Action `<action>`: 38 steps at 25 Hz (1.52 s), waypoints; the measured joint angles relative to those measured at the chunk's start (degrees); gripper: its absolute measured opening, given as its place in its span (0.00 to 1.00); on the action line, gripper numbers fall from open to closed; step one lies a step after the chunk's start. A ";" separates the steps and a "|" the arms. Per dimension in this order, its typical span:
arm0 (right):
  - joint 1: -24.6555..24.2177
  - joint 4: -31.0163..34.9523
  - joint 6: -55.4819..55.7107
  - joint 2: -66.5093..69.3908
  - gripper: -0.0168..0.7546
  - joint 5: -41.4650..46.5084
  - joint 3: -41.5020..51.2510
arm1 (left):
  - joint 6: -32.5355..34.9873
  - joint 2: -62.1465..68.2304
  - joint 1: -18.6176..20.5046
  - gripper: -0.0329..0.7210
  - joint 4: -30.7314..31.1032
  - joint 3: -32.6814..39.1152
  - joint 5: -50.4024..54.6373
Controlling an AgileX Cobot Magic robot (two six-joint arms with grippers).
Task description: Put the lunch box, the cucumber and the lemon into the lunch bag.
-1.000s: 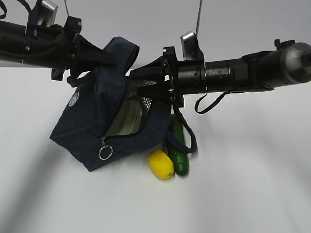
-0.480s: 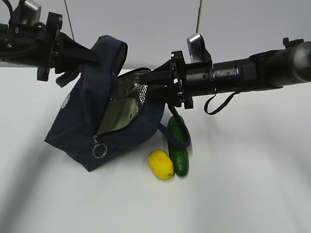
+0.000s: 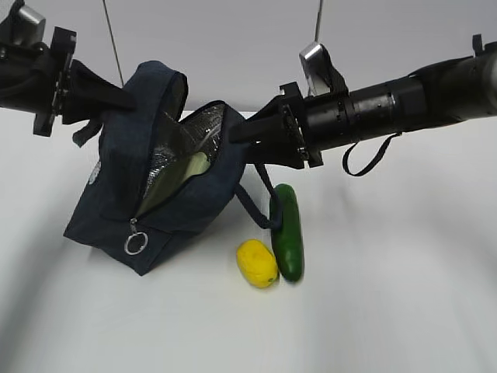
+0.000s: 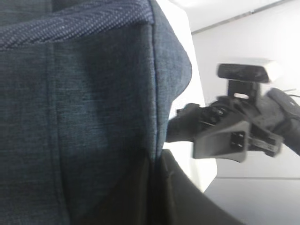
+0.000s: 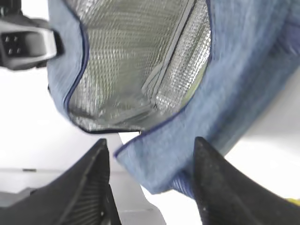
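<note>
The lunch bag (image 3: 155, 194) stands tilted on the white tabletop (image 3: 388, 311), its upper flap pinched in the left hand (image 3: 116, 97), whose fingers are pressed together on the fabric, apparently to keep the mouth open. The right hand (image 3: 237, 132) sits at the opening's other rim, fingers clamped around the bag's edge. A sage-green lunch box (image 3: 186, 172) shows inside. The lemon (image 3: 257, 263) and cucumber (image 3: 287, 231) lie touching just beside the bag, not yet packed.

Plain white counter (image 3: 388, 311) spanning the near edge and both front corners, meeting a pale grey wall (image 3: 233, 39) along its far edge.
</note>
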 joint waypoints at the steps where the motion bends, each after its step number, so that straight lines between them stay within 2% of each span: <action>1: -0.09 -1.24 0.00 -0.82 0.57 0.14 0.00 | -0.21 0.00 0.71 0.04 0.29 0.00 0.15; 6: -0.09 -9.02 2.94 -4.11 0.57 0.64 -1.05 | -1.38 0.00 4.12 0.04 3.19 0.00 1.43; 13: -0.09 -25.76 13.91 -6.91 0.57 1.22 -5.19 | -3.69 0.00 6.21 0.04 9.70 -0.11 3.03; 21: 0.16 -50.35 34.24 -9.37 0.57 2.34 -9.64 | -5.03 0.00 6.30 0.04 15.57 -0.20 4.41; 26: 4.41 -64.62 45.93 -10.10 0.57 2.94 -9.73 | -5.75 0.00 6.30 0.04 16.94 -0.20 4.41; 28: 6.64 -67.65 49.82 -10.10 0.57 2.27 -9.73 | -5.80 0.00 6.30 0.04 16.94 -0.20 4.41; 31: 8.17 -68.21 52.81 -10.10 0.57 -1.72 -9.73 | -5.89 0.00 6.30 0.03 17.03 -0.20 4.41; 38: 8.28 -68.09 57.48 -9.34 0.57 -6.97 -9.73 | -5.89 0.00 6.30 0.03 17.21 -0.20 5.53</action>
